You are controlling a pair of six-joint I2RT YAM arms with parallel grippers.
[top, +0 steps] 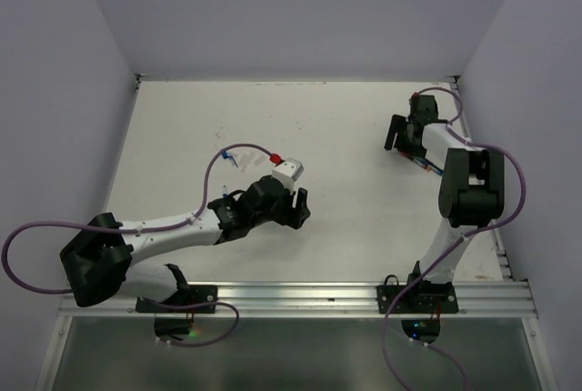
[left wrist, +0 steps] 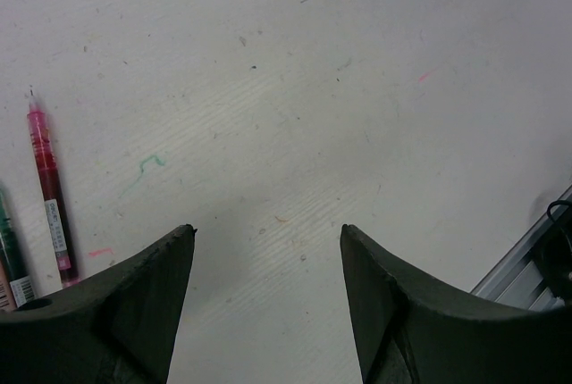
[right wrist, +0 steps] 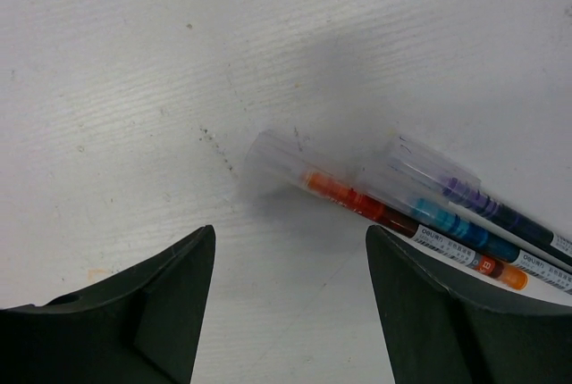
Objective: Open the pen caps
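Two black-and-white arms (top: 168, 225) trail looping purple cables (top: 210, 173).

From above and behind the arm bases (top: 177, 300) we look down on the whole table (top: 346, 136). Our wrist views sit low and close over the tabletop, one facing out between the left fingers (left wrist: 125, 313), the other between the right fingers (right wrist: 134, 313). The pens (right wrist: 429, 214) near our right wrist also show, tiny, from above.

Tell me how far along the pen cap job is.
Done: the red pen beside the left pincer looks uncapped, its tip bare. In hand: nothing, both pincers open and empty; the right pincer hangs by three pens. Left: orange pen, blue pen and purple pen still wear clear caps.
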